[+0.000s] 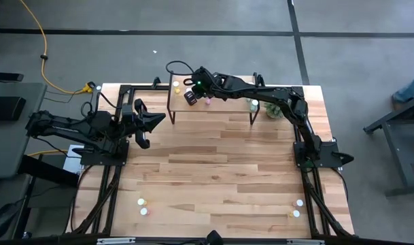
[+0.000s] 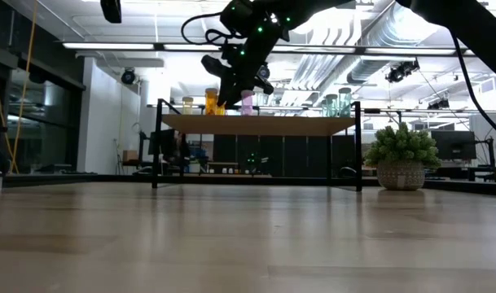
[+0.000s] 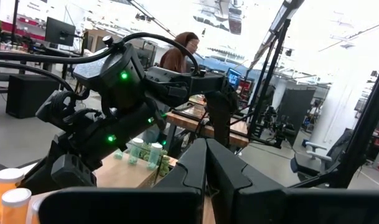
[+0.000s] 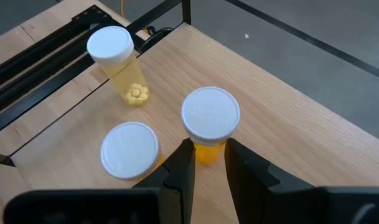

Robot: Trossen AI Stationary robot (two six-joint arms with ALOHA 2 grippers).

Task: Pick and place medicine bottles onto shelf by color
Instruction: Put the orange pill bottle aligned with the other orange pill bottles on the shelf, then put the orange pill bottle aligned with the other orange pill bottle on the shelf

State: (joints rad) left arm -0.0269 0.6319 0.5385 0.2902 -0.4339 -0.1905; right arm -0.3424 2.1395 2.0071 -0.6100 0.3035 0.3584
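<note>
right gripper: above the shelf's far left corner, fingers slightly apart, gripping an orange bottle between the fingertips
bottle axis: upright, cap toward the wrist camera, standing on the shelf top
neighbours: a second orange bottle just beside it, a yellow bottle nearer the corner
key relation: bottle sits directly between the fingertips, so a straight lift should clear it once they open
left gripper: fingers together, waiting off the shelf's left end
loose bottles: near the table's front corners
</note>
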